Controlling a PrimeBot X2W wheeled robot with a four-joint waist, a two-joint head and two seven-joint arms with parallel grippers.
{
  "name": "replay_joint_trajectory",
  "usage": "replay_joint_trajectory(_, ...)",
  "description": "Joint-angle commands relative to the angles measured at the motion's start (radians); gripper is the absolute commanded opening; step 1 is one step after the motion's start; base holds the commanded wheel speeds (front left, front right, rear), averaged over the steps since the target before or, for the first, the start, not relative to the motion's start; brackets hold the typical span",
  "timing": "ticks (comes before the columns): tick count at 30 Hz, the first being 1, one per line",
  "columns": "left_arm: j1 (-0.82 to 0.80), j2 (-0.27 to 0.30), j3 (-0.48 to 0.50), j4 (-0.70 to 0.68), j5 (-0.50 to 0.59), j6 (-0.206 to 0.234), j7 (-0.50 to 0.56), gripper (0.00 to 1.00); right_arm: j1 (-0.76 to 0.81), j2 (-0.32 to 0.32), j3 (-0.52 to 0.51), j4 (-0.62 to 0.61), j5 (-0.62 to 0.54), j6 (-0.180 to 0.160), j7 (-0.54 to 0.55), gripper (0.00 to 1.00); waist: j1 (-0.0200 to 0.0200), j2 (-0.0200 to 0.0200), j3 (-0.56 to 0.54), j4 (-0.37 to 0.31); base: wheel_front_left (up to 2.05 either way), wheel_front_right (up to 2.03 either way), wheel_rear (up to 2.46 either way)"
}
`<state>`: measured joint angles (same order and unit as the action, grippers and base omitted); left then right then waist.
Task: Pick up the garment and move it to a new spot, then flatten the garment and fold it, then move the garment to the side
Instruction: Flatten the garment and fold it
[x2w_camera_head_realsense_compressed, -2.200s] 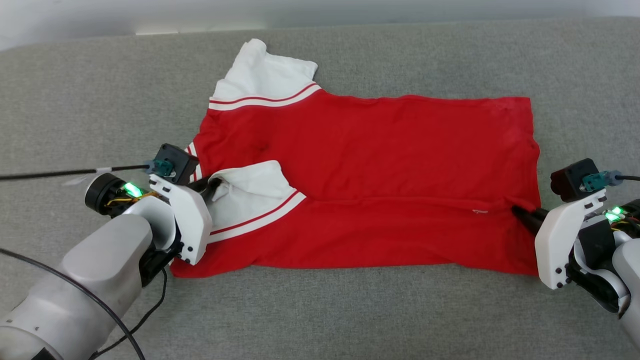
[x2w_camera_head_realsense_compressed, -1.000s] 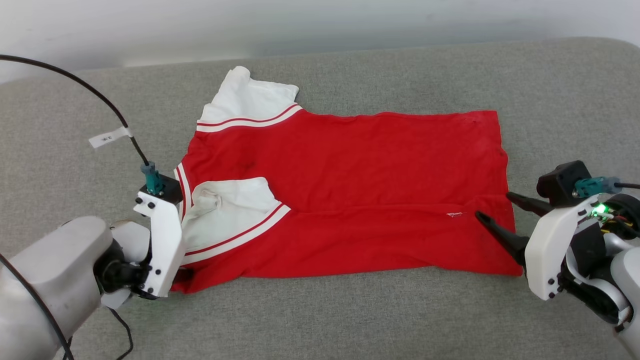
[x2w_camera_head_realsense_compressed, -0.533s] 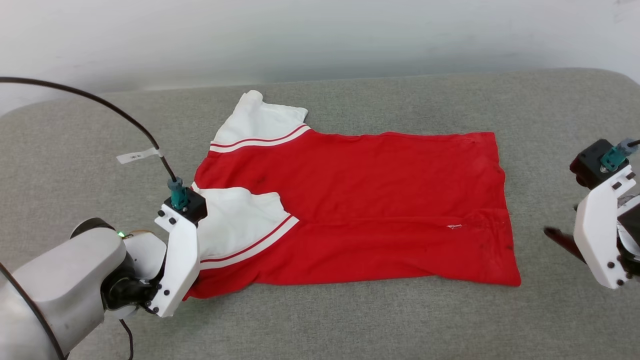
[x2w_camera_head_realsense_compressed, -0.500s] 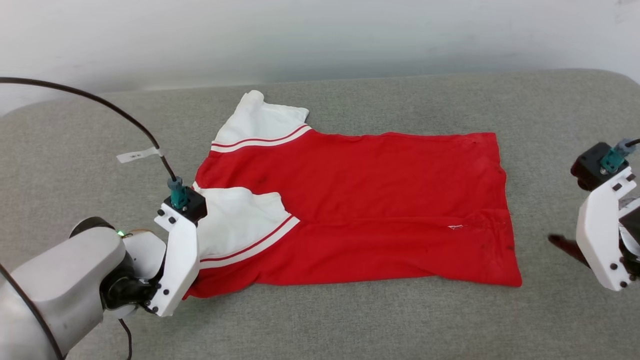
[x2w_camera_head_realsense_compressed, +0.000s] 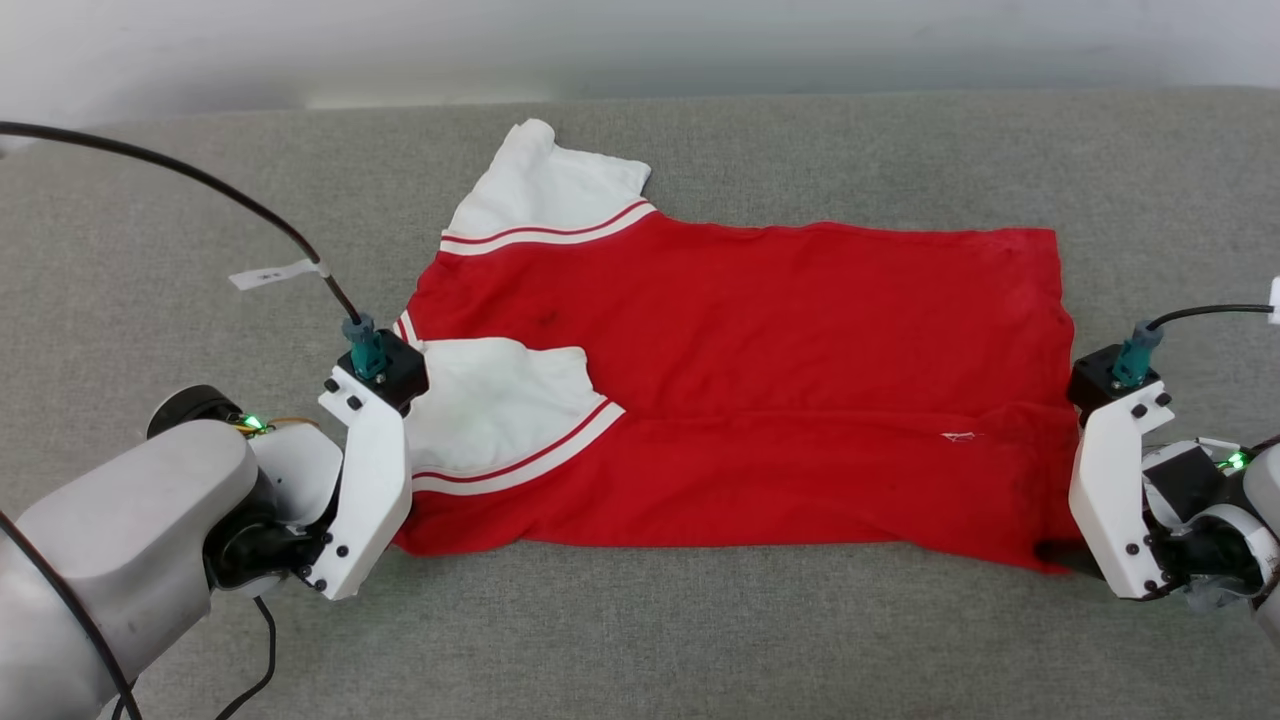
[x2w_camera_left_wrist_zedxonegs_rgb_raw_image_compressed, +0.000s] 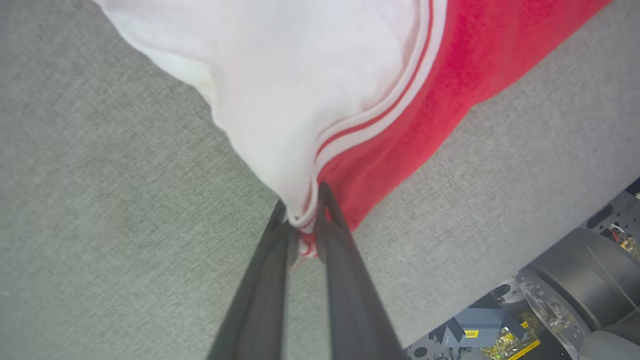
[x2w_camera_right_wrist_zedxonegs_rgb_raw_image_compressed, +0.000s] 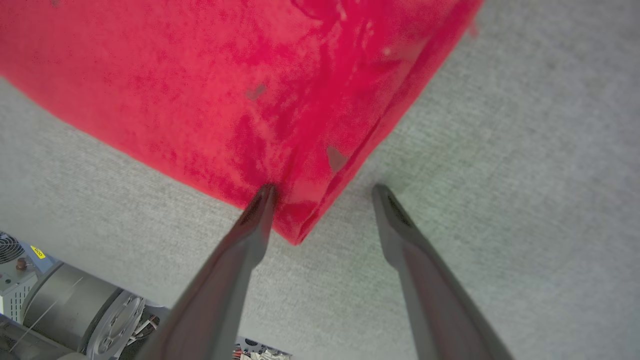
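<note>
Garment: red T-shirt with white sleeves, spread on a grey upholstered surface. Its collar end lies toward the robot's left and its hem toward the right. The near sleeve is turned in over the red body, and the far sleeve juts out flat at the back. A crease runs along the near part of the body, so one lengthwise fold reads as made.

Left gripper: fingers pinched together on the garment's near left corner, where white sleeve cloth and striped trim meet the red. A small tuck of fabric is caught between the tips.

Right gripper: fingers apart, set astride the near right hem corner. One tip rests on the red cloth, the other on the bare grey surface just beside the edge. Nothing is held.

Step in hand, as judged: the fold stage, taking hold of both near corners. The left corner is secured; the right is only lined up.

Next move calls for:
- The right fingers to close on the hem corner, catching every layer and none of the upholstery.
- Both arms then to lift together and carry the near edge toward the far edge.
- The cloth to be kept taut between the arms so the turned-in sleeve does not slip out.
</note>
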<state>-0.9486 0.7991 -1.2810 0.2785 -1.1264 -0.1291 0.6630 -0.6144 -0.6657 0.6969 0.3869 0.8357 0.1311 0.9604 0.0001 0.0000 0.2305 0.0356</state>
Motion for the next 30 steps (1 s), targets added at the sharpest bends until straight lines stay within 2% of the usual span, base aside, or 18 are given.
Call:
replay_joint_trajectory(1,-0.005,-0.004,0.001,0.003,0.002,-0.001,-0.013,0.0,0.028,0.018,0.033,0.031,-0.018,-0.001,-0.01,1.0,-0.0001,0.0,0.018,0.006,0.0,0.0,0.0)
replay_joint_trajectory(7,0.026,0.001,0.001,0.021,-0.013,-0.001,-0.043,0.0,0.091,0.085,0.086,0.098,0.01,-0.001,-0.073,1.0,-0.0001,0.0,0.031,-0.001,0.0,0.0,0.0)
replay_joint_trajectory(8,0.03,0.003,0.001,0.024,-0.015,-0.001,-0.044,0.0,0.084,0.082,0.092,0.094,0.011,-0.001,-0.091,0.6,-0.0001,0.0,0.028,-0.003,0.0,0.0,0.0)
replay_joint_trajectory(9,0.036,0.004,0.001,0.026,-0.017,-0.001,-0.047,0.0,0.074,0.077,0.092,0.088,0.016,-0.001,-0.11,0.0,-0.0001,0.0,0.022,-0.005,0.0,0.0,0.0)
replay_joint_trajectory(12,0.049,0.008,0.001,0.032,-0.024,-0.001,-0.051,0.0,0.053,0.054,0.085,0.069,0.023,0.0,-0.145,0.0,-0.0001,0.0,0.006,-0.008,0.0,0.0,0.0)
replay_joint_trajectory(19,0.086,0.035,0.001,0.012,-0.055,-0.001,-0.046,0.0,0.033,-0.078,0.087,-0.048,0.06,-0.001,-0.192,0.0,-0.0001,0.0,-0.085,-0.009,0.0,0.0,0.0)
replay_joint_trajectory(30,0.197,0.102,0.001,-0.095,-0.081,0.002,-0.044,0.0,0.185,-0.242,0.077,-0.237,0.136,-0.001,-0.163,0.0,-0.0001,0.0,-0.152,-0.013,0.0,0.0,0.0)
